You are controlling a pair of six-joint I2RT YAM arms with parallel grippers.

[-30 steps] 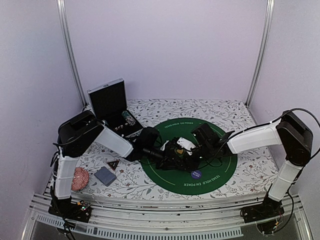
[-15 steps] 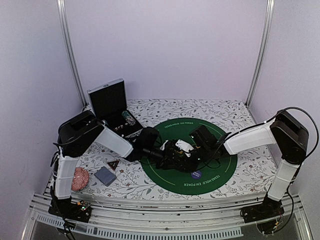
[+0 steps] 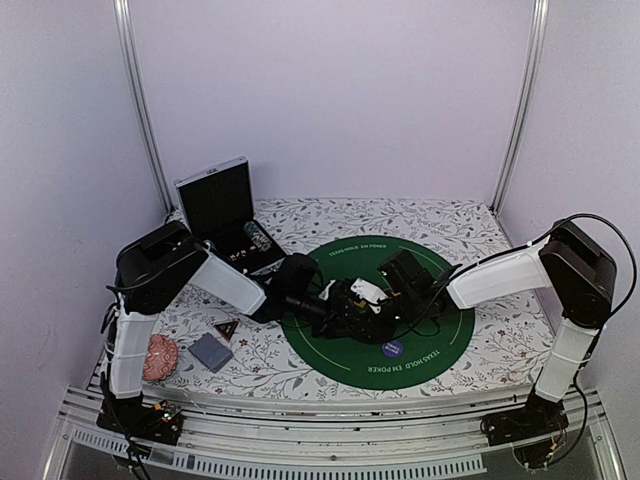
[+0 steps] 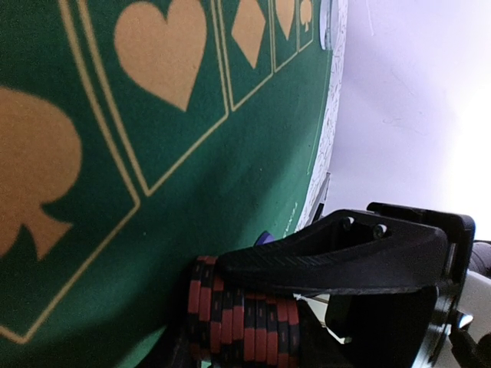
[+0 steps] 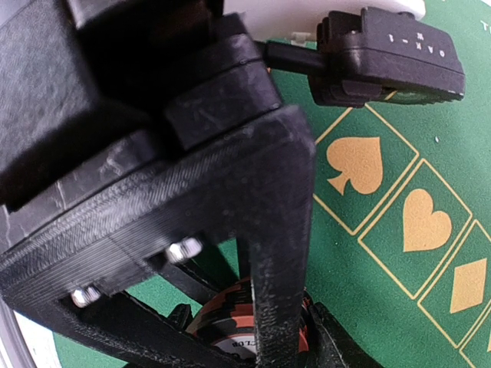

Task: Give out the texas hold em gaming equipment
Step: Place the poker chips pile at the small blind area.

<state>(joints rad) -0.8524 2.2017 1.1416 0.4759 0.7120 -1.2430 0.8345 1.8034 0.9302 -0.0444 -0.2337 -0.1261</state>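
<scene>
Your counter (image 3: 470, 225) had a flowery cloth on it, and the big round green mat (image 3: 445, 335) lay in the middle. The open black case (image 3: 215, 200) stood at the back left, well apart from the work. You had both arms reaching in over the middle of the mat, nose to nose.

Your left tool (image 3: 345, 303) was pinching a short stack of red and black chips (image 4: 245, 322). It gripped the stack by its flat ends, with the stack lying on its side. Your right tool (image 3: 385, 300) had closed on the stack too.

I think the step was handing the stack over, or setting it down on the mat. To do it well, you needed to hold the left grip tight until the right fingers sat on both sides of the stack, or until the stack rested on the mat. A loose squeeze could let the chips spill and roll. Slow moves were best, because the two tools were very close and could bump.

The stack sat low over the mat, near the gold spade (image 4: 31, 165) and heart (image 4: 165, 46). I could not tell if it touched the mat. One left finger (image 5: 270, 291) crossed right in front of the stack's round face. The little purple button (image 3: 393, 348) lay on the mat, near the tools on the front side.
</scene>
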